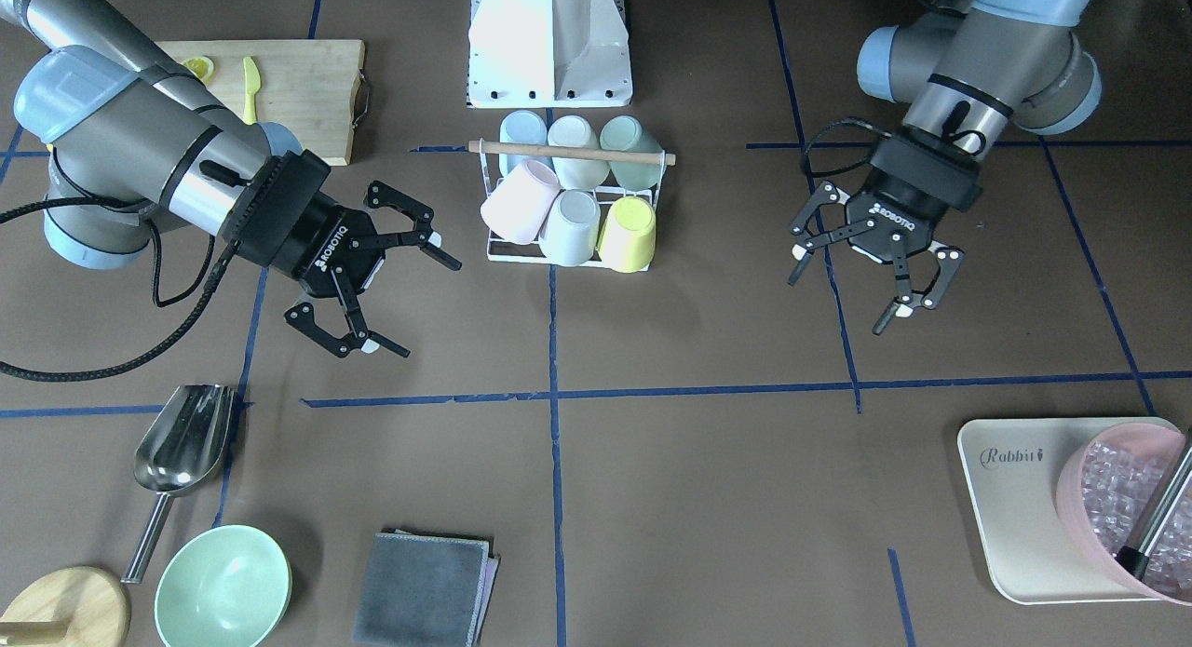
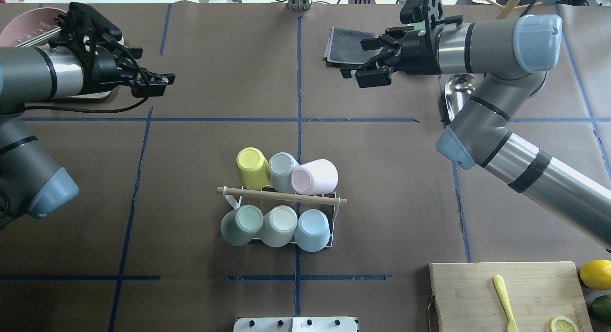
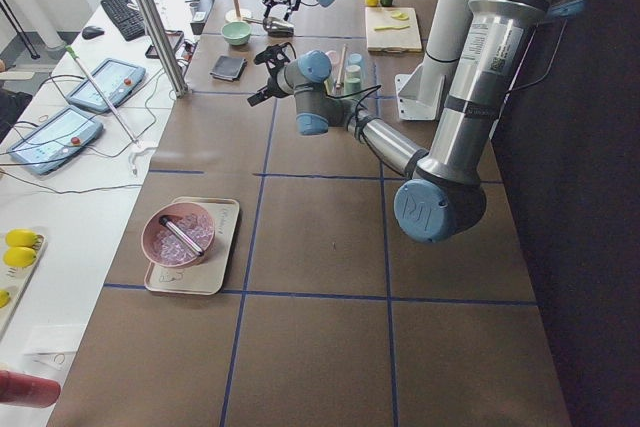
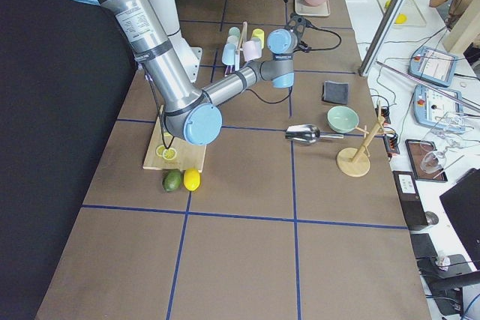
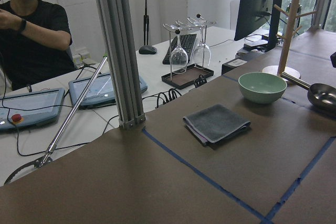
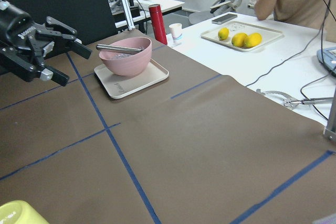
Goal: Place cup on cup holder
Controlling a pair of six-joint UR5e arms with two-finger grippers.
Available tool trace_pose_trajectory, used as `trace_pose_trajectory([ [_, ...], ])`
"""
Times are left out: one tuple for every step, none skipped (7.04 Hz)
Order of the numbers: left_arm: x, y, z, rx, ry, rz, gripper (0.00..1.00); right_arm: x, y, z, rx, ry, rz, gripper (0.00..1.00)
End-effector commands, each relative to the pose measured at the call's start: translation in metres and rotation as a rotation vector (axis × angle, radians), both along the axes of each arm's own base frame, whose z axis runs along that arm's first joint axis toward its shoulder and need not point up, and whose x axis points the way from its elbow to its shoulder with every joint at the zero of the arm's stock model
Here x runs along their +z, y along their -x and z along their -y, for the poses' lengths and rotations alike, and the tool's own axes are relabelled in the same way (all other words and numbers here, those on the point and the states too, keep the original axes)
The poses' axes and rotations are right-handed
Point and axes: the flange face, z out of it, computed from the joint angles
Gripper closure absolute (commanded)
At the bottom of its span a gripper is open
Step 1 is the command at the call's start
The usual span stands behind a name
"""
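Two arms work over one brown table (image 1: pixel 698 498) taped with blue lines. The left arm (image 2: pixel 28 79) and the right arm (image 2: pixel 491 50) both reach toward the far side, well apart from each other. The left gripper (image 1: pixel 838 303) hangs above bare table with its jaws spread wide and nothing between them. The right gripper (image 1: pixel 428 307) is also spread wide and holds nothing.

One wooden cutting board (image 2: pixel 534 289) lies near the base on the right. One pale tray (image 1: pixel 1010 507) sits at the far left.

One cup holder (image 2: pixel 281 196) stands mid-table, just in front of the base and well apart from both grippers. Six cups sit upturned and tilted on it in two rows of three. The far row holds the yellow cup (image 2: pixel 251 167), grey cup (image 2: pixel 282 166) and pink cup (image 2: pixel 315 176). The near row holds the green cup (image 2: pixel 242 224), cream cup (image 2: pixel 278 225) and blue cup (image 2: pixel 312 229).

One pink bowl (image 1: pixel 1085 479) rests on the tray. One green bowl (image 1: pixel 223 586), one metal scoop (image 1: pixel 182 438) and one grey cloth (image 1: pixel 421 586) lie at the far right.

The cups hide the holder's prongs. The front view's edge cuts off the tray and the pink bowl, and its clear contents are hard to make out. Neither wrist view shows its own fingers.
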Motion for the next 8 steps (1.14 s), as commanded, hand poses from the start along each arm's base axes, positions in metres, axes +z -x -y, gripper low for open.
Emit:
trace_pose_trajectory([
  [0.029,0.02,0.017,0.061,0.223,0.107,0.0,0.001,-0.004,0.021,0.02,0.165,-0.137,0.0],
  [0.039,0.039,0.029,0.034,0.304,0.144,0.0,0.005,-0.008,0.028,0.027,0.237,-0.196,0.0],
  [0.056,0.055,0.028,0.064,0.42,0.172,0.0,0.015,-0.015,0.038,0.011,0.322,-0.261,0.0],
  [0.073,0.079,0.024,0.101,0.435,0.251,0.0,0.027,-0.021,0.047,-0.004,0.415,-0.327,0.0],
  [0.101,0.127,0.02,0.119,0.451,0.361,0.0,0.039,-0.019,0.051,-0.012,0.477,-0.402,0.0],
  [0.149,0.156,-0.004,0.153,0.483,0.431,0.0,0.054,-0.02,0.055,-0.052,0.453,-0.524,0.0],
  [0.178,0.176,-0.017,0.18,0.56,0.381,0.0,0.058,-0.029,0.055,-0.11,0.48,-0.58,0.0],
  [0.211,0.218,-0.008,0.154,0.663,0.301,0.0,0.068,-0.041,0.059,-0.163,0.569,-0.597,0.0],
])
